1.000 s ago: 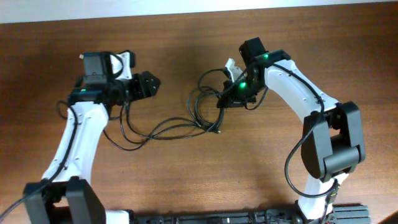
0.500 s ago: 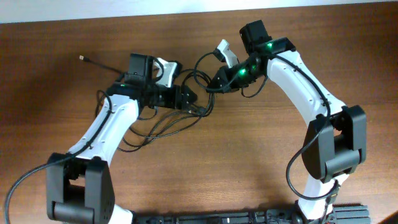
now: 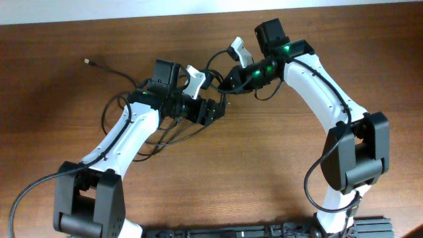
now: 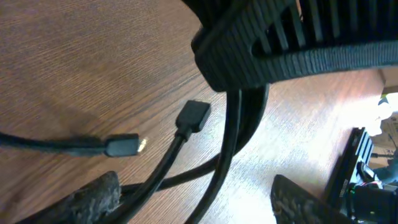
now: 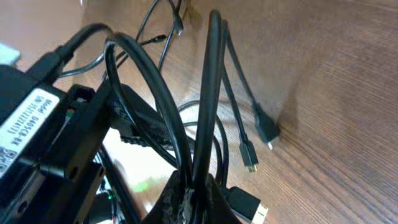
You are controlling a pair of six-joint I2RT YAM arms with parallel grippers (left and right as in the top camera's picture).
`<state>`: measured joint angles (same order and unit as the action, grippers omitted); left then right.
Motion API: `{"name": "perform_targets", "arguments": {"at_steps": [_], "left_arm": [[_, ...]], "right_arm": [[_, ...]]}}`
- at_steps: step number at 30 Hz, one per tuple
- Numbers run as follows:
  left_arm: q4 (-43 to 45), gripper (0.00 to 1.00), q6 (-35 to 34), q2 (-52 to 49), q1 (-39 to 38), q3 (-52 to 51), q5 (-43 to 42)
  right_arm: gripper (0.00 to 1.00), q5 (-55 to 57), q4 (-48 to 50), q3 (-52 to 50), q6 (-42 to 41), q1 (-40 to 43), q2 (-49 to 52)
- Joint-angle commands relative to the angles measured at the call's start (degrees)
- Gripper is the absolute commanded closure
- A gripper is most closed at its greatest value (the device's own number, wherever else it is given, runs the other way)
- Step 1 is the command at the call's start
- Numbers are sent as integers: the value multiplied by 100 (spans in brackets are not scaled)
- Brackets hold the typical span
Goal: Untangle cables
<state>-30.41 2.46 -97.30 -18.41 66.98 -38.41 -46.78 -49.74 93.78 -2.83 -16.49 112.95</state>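
Several thin black cables [image 3: 104,114] lie tangled on the wooden table, with one loose plug end [image 3: 87,61] far left. My right gripper [image 3: 229,83] is shut on a bunch of these cables [image 5: 208,93], which rise from its fingertips [image 5: 193,193] in loops. Three plug ends [image 5: 267,132] hang or lie near it. My left gripper [image 3: 214,110] stands open just left of and below the right one. Two cable strands [image 4: 221,168] run between its fingers [image 4: 87,200], one brushing the left finger. Two plugs [image 4: 193,116] hang in the air ahead of it.
The wooden table [image 3: 277,172] stretches to the front and right of the arms. Its back edge [image 3: 198,14] meets a white wall. The right arm's body [image 4: 292,43] looms close above the left wrist view.
My left arm has swung right across the table, from far left to beside the right gripper. The right gripper has shifted slightly up and left, still holding the cables.
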Motion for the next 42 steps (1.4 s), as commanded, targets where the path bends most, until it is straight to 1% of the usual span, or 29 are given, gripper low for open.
{"name": "perform_targets", "arguments": {"at_steps": [1,3,5,8,11,13,15,17,18,19,20,23,24,26,27,29,31,33,34,36,37,39,41,42], "left_arm": [[-131,22,271,-52,-35,57,-146],[-186,25,306,-52,-42,57,-146],[-214,33,306,-52,-76,57,-144],[-227,37,313,-52,-136,57,-98],[-227,43,348,-52,-229,57,363],[-212,51,348,-52,-317,57,774],[-157,67,345,-52,-345,57,970],[-90,89,345,-52,-345,57,1108],[-46,97,345,-52,-323,57,1147],[-4,100,345,-39,-251,66,1147],[-7,100,343,-20,-162,90,1145],[-22,100,319,120,179,170,1121],[-28,100,319,197,321,195,1121],[-26,100,247,411,647,219,1040],[-20,100,186,501,778,219,990],[-13,100,74,682,1091,219,868],[-13,100,-190,870,1491,219,857],[0,100,-229,953,1703,219,697],[26,100,-232,994,1840,219,533],[219,100,-343,1023,2070,219,306],[407,100,-444,1023,2159,219,229],[1051,100,-789,1027,2350,219,-72],[2184,100,-1421,1034,2551,219,-603],[2695,100,-1757,1034,2605,219,-715]], "right_arm": [[96,-55,313,101,-264,0,-186],[96,-55,439,101,-376,2,-186],[96,-55,566,101,-417,7,-186],[96,-57,704,101,-525,7,-186],[96,-57,708,101,-588,7,-186],[96,-59,686,101,-673,4,-186],[96,-57,616,101,-671,4,-186],[96,-39,505,101,-669,7,-186],[96,105,409,101,-671,7,-186],[96,518,232,101,-671,7,-186],[95,863,79,101,-671,7,-186],[87,2452,-496,101,-828,7,-186],[83,3003,-673,101,-1067,7,-186],[74,3718,-887,101,-1340,11,-186],[72,3838,-929,101,-1340,11,-186],[64,3847,-953,101,-1338,11,-186],[54,3799,-944,101,-1335,9,-186],[47,3681,-962,101,-1333,-2,-186],[44,3552,-1003,94,-1333,-2,-186],[44,3512,-1134,76,-1333,-4,-186],[44,3519,-1213,61,-1333,-4,-186],[44,3521,-1274,15,-1335,-4,-186],[44,3521,-1327,-26,-1335,-4,-186],[44,3521,-1335,-37,-1333,-4,-186]]}}
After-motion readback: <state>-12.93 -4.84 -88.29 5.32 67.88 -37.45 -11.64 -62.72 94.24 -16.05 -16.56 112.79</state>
